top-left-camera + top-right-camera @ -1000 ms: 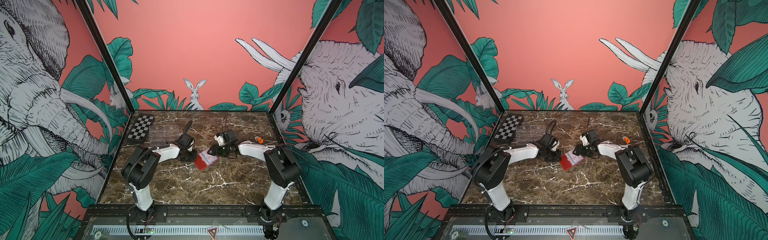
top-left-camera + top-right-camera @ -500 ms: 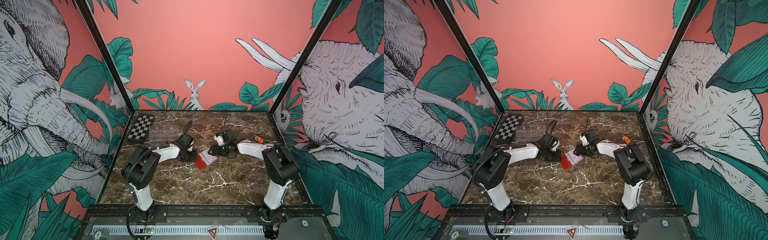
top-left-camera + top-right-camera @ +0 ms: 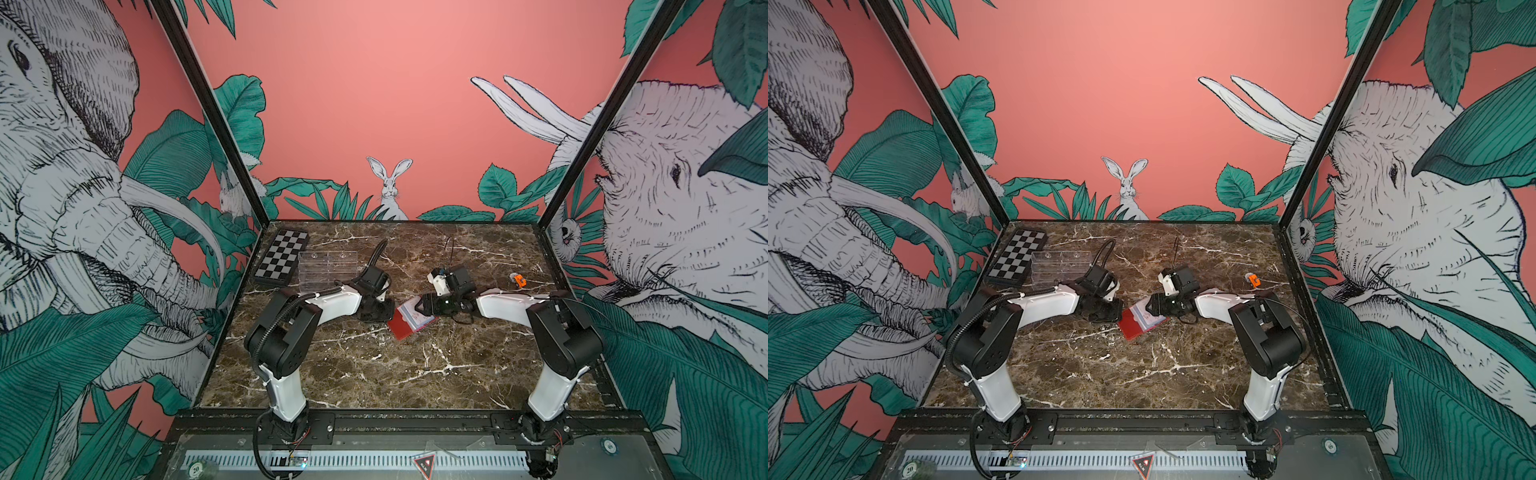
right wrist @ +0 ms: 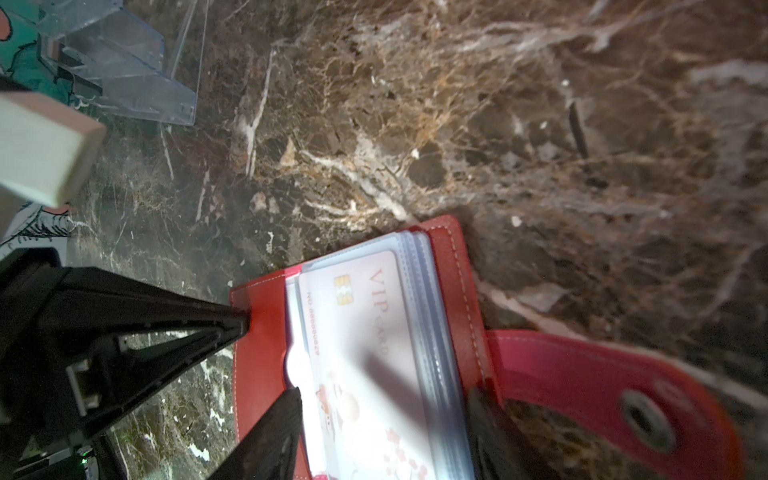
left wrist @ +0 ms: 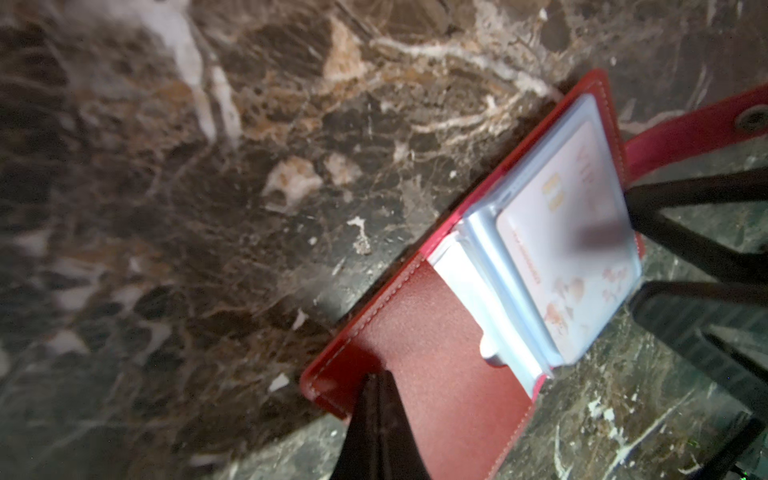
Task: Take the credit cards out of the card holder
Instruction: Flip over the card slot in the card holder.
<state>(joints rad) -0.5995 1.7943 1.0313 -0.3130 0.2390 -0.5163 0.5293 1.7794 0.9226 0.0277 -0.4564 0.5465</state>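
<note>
Lying on the mural-walled marble desk [image 3: 374,374], the card holder [image 3: 404,328] is being pinned by the closed left hand [image 5: 376,382]; right hand [image 4: 384,399] is straddling it, jaws apart.

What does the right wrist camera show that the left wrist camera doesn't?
Only right wrist: the clear acrylic rack, and legible VIP lettering on the top credit card. Only left wrist: just a wider stretch of the cover's inner lining. Both: the open card holder on the marble table, that card, the snap tab, the shut left gripper on that lining, the right gripper at the sleeves.
</note>
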